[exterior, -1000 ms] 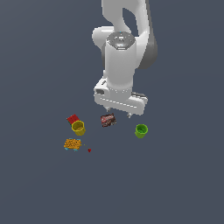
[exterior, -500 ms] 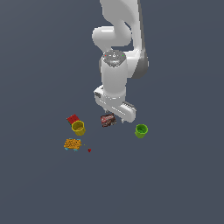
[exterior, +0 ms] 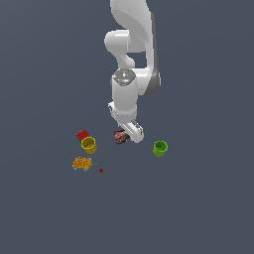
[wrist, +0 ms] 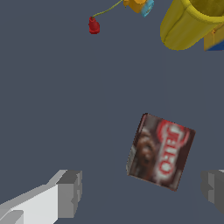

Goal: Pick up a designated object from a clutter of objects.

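The designated object, a small flat brown-and-red box (exterior: 119,136) (wrist: 160,152) with whitish lettering, lies flat on the grey floor. My gripper (exterior: 127,136) (wrist: 142,192) hangs low right over it, open, with both grey fingers still above the box and not touching it. The box sits nearer to the other finger (wrist: 213,190). Around it lies the clutter of objects: a yellow cup (exterior: 89,145) (wrist: 189,22), a green cup (exterior: 159,148), a red flat square (exterior: 82,134), and an orange toy with blue wheels and a tiny red bit (exterior: 101,170) (wrist: 93,25) on its cord.
The arm's white body (exterior: 126,94) rises above the box toward the top of the exterior view. The yellow cup stands closest to the box, on the exterior view's left; the green cup stands on the right.
The arm has drawn in and lowered, bringing the gripper down toward the box. The wrist has turned. None of the objects has moved.
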Tool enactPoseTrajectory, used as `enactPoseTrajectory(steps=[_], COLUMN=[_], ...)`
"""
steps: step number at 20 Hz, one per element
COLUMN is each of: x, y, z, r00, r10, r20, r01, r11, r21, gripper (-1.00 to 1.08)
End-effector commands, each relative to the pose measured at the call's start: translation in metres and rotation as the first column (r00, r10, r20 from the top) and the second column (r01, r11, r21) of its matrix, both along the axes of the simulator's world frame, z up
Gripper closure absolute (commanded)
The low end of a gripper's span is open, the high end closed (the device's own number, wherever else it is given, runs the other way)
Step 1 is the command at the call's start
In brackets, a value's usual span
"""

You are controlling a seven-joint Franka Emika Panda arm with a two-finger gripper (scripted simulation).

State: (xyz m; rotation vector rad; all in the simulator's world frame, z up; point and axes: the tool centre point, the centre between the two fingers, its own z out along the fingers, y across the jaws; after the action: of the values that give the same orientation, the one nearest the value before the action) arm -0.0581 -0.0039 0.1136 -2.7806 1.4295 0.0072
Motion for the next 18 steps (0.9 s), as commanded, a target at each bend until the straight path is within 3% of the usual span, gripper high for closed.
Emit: enactPoseTrajectory(steps=[1, 9, 18], x=[-0.008, -0.031, -0.043], y=[-0.004, -0.014, -0.019], z=[-0.011, -0.036, -0.047], r00=[0.997, 0.967, 0.941], r10=[-0.075, -0.253, -0.337], r20=[-0.001, -0.003, -0.003], r01=[0.075, 0.253, 0.337], r11=[0.997, 0.967, 0.941], r21=[-0.003, -0.011, -0.015], gripper=[-0.92, -0.92, -0.92])
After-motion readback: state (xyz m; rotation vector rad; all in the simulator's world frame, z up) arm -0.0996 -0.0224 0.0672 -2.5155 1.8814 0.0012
